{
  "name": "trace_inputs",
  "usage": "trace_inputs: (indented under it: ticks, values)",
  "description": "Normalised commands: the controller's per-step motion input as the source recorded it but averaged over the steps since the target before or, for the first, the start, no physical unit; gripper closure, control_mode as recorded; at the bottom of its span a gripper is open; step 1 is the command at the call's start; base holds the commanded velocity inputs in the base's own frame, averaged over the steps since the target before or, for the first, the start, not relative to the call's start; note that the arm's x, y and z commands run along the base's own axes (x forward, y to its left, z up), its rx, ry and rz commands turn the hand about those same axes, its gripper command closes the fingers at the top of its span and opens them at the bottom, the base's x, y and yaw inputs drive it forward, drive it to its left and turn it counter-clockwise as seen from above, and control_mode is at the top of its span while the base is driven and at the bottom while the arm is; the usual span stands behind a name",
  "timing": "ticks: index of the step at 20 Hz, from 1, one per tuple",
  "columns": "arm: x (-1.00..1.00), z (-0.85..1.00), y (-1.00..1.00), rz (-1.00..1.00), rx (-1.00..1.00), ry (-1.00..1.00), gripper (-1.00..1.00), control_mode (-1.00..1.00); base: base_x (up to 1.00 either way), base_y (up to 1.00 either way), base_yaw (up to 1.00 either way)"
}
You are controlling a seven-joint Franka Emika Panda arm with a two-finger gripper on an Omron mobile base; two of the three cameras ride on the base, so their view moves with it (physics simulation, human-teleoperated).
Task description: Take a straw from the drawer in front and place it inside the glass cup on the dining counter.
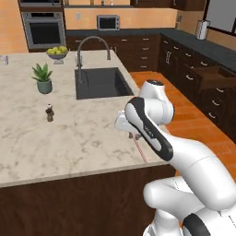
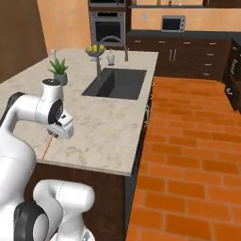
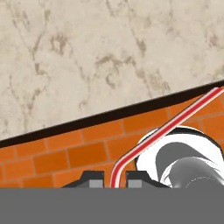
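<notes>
My gripper (image 1: 132, 135) (image 2: 53, 135) (image 3: 115, 177) is shut on the straw (image 1: 139, 150) (image 2: 46, 149) (image 3: 166, 129), a thin pink-red stick that slants down from the fingers. It hangs over the near right corner of the dining counter (image 1: 69, 138) (image 2: 103, 132) (image 3: 87, 52), a beige marble island. The glass cup (image 1: 3, 59) (image 2: 53, 52) is a small whitish tumbler at the counter's far left edge, well away from my hand. In the right-hand cabinets, the dark wooden drawer (image 1: 209, 76) stands pulled out.
On the island are a sink (image 1: 101, 82) (image 2: 115, 82) with a tall faucet (image 1: 92, 44), a potted plant (image 1: 43, 78) (image 2: 59, 70), a fruit bowl (image 1: 57, 53) (image 2: 95, 49) and a small dark bottle (image 1: 50, 113). Orange brick floor (image 2: 188, 155) lies to the right.
</notes>
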Motion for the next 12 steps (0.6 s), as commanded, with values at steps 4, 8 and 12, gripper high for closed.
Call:
trace_inputs:
  ticks: [4,8,12]
  values:
    - [0.0,0.0,0.0,0.0,0.0,0.0,1.0,1.0,-0.08,1.0,0.0]
    - [0.0,0.0,0.0,0.0,0.0,0.0,1.0,1.0,-0.06,1.0,0.0]
    - [0.0,0.0,0.0,0.0,0.0,0.0,1.0,1.0,-0.02,1.0,0.0]
